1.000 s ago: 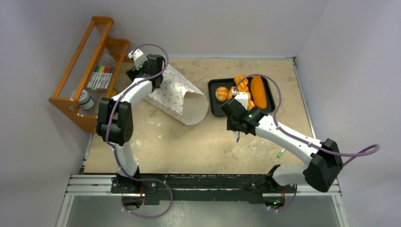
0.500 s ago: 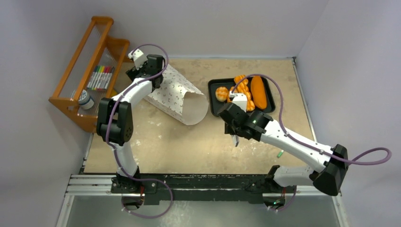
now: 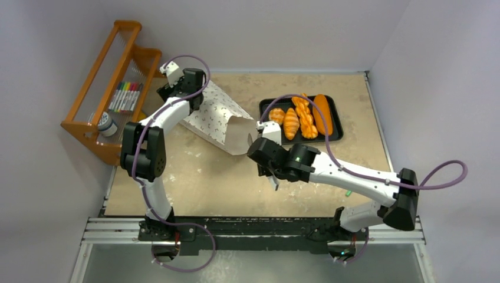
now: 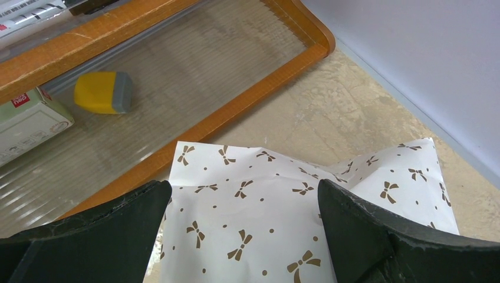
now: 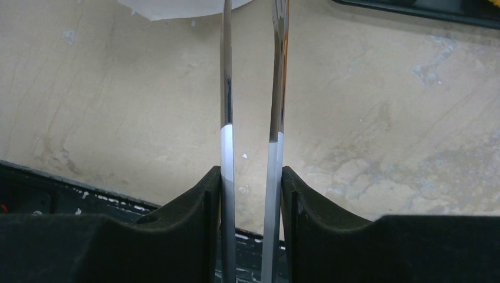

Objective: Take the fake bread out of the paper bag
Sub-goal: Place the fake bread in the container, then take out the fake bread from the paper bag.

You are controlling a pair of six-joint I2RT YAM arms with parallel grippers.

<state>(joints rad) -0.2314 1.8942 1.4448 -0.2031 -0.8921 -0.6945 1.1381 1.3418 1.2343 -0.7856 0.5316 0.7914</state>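
The white paper bag (image 3: 219, 117) with brown bow prints lies on its side, its mouth open toward the right; no bread shows inside it. My left gripper (image 3: 177, 88) is open, and its jaws straddle the bag's closed far end (image 4: 247, 206) without pinching it. Fake bread lies on the black tray (image 3: 265, 137): a round roll (image 3: 276, 115), a croissant, a braided pastry (image 3: 291, 122) and a long loaf (image 3: 322, 114). My right gripper (image 3: 266, 165) is shut on thin metal tongs (image 5: 226, 88) just right of the bag's mouth, whose edge shows in the right wrist view (image 5: 177, 7).
An orange wooden rack (image 3: 94, 88) holds markers (image 3: 125, 96) at the far left, with a yellow block (image 4: 103, 92) and a small box (image 4: 29, 121) on its shelf. A small green object (image 3: 349, 191) lies at the front right. Walls close in the table.
My right arm has swung left from over the tray to the bag's mouth, carrying the tongs and uncovering the bread on the tray. The left arm and bag have not moved.
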